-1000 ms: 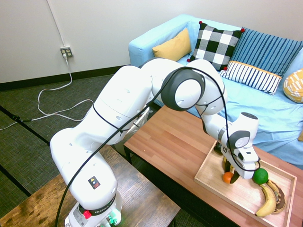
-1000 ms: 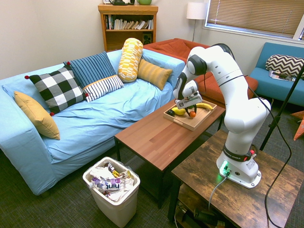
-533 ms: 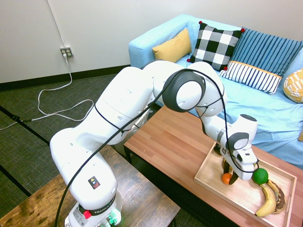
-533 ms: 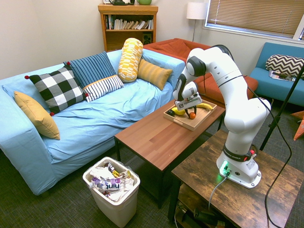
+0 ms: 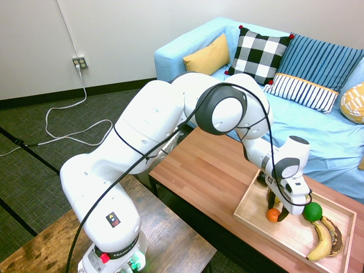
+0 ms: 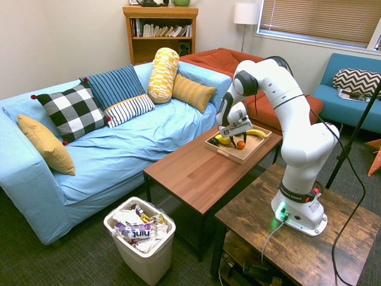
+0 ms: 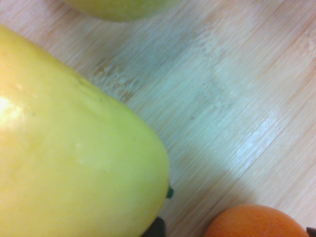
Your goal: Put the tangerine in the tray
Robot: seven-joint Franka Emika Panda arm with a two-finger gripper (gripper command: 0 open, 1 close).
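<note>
Rm: lounge; lt-blue sofa [image 5: 318, 148] behind table [image 5: 199, 162].
Tray [image 5: 289, 234]: lt wood, on table.
Tangerine [image 5: 273, 215]: in tray, nr fingertips.
Gripper [image 5: 276, 211]: low over tray, fingers wide apart.
Also in tray: green fruit [image 5: 312, 212], bananas [image 5: 321, 242], yel. fruit [image 7: 74, 148].

A large yellow-green fruit [image 7: 74, 143] filled the view from seven round to ten o'clock, glossy, with a small dark green nub at its end facing the middle. A second greenish fruit [image 7: 123, 6] peeked in between eleven and twelve. The tangerine [image 7: 256, 222], bright orange and partly cut off, showed at five o'clock, apart from the yellow-green one. Pale, streaky wood grain of the tray [image 7: 237, 98] lay between them.
</note>
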